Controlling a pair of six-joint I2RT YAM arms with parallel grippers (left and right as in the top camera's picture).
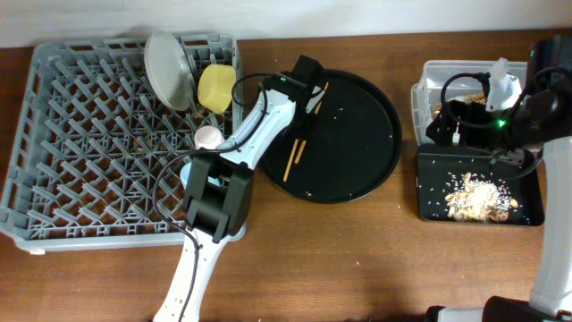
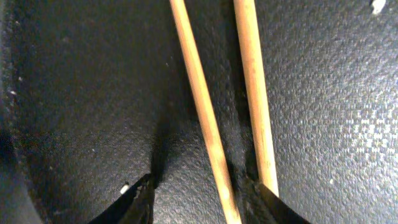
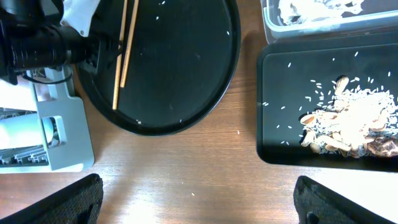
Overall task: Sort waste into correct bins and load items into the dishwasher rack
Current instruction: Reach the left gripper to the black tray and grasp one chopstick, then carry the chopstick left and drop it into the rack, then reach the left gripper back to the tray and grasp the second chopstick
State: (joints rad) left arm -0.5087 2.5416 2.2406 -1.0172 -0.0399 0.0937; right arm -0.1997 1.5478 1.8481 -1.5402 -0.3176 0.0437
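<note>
No text, label, brand or number is readable in any view — the dishwasher rack (image 1: 80, 161), round black tray (image 1: 357, 134), clear tub (image 1: 424, 97) and flat black tray (image 1: 436, 172) show plain surfaces — nothing printed.

This looks like a robotics lab bench set up as a dish-clearing station — a bare wooden table (image 1: 375, 259) holds two white robot arms with black grippers, beside a grey dish rack (image 1: 80, 134), a round tray (image 1: 357, 134), a clear tub (image 1: 420, 98) and a flat tray (image 1: 429, 188) of food scraps (image 1: 478, 195).
</note>
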